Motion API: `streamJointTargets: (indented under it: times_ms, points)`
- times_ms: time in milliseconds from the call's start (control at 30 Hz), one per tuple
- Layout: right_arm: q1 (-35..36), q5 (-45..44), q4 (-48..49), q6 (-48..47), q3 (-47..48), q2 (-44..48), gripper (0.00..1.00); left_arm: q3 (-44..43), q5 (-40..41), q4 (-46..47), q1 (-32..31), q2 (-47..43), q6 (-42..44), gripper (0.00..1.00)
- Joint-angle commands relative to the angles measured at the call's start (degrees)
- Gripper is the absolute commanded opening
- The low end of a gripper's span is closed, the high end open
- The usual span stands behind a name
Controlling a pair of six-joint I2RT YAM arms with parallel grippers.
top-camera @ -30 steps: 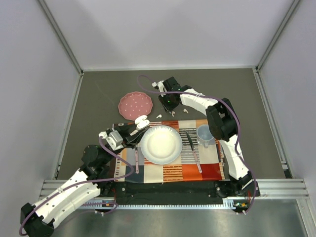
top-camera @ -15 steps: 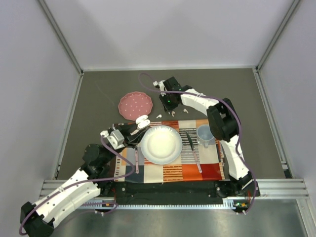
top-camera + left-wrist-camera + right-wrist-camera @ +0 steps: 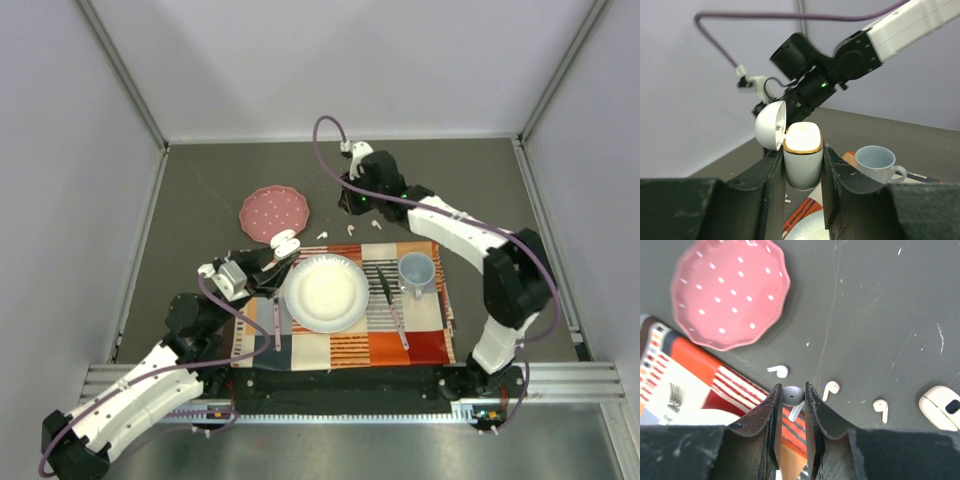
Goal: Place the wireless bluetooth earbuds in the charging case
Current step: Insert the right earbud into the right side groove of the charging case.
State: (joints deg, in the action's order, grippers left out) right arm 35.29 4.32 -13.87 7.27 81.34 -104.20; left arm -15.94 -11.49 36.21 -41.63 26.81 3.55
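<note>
**Progress.** The task is at an early stage. No earbud can be confirmed as seated.

- The left pincer [image 3: 802,172] is clamped narrow on the body of the charging case [image 3: 802,150]. It holds the case upright with the lid swung open, just beside the pink plate [image 3: 730,290], on the side toward the white plate [image 3: 326,292].
- The right pincer [image 3: 792,389] is closed narrow on one earbud [image 3: 792,395]. The head is gripped between the fingers and the stem hangs below. It sits to the right of the pink plate, well apart from the case.
- Three more earbuds lie loose on the table [image 3: 200,190], strung out in a row to the right of the pink plate: one nearest it [image 3: 779,371], one further along [image 3: 830,387] and one furthest [image 3: 881,407].

**Outstanding, by my assessment.** The held earbud has yet to be carried to the case and seated. The loose ones follow, as far as the case has room for them.

**Not verifiable.**

- The left wrist view meets the case mouth almost edge-on, so its sockets cannot be read as filled or empty. It appears unoccupied, but the view is poor.
- The earbud colours cannot be told apart at this size.
- A pale oval item [image 3: 942,401], beyond the furthest loose earbud from the pink plate, is cut off by the frame edge and could not be identified.
- In the overhead view the right pincer's tips are masked by its own wrist.
</note>
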Motion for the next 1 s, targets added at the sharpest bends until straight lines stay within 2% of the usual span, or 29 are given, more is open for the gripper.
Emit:
streamJointTargets:
  times_ms: [0, 267, 467, 700, 967]
  points:
    - [1.7, -2.5, 16.8, 6.4, -9.5, 11.7, 0.03, 0.3, 1.8, 4.7, 0.4, -0.4, -1.1, 0.0]
    - [7.0, -10.5, 33.0, 7.8, -22.4, 28.2, 0.02, 1.1, 3.0, 7.8, 0.4, 1.0, -2.5, 0.0]
    - [11.9, -12.7, 42.1, 5.4, -28.8, 37.3, 0.0, 1.4, 2.8, 10.1, 0.5, 2.3, -3.0, 0.0]
    - [18.2, -14.6, 44.9, 0.5, -30.5, 41.4, 0.0, 1.1, 1.3, 11.2, 0.5, 4.7, -3.3, 0.0]
    - [24.9, -13.4, 45.2, -3.8, -29.4, 40.7, 0.0, 1.4, 0.7, 12.8, 0.6, 6.7, -2.5, 0.0]
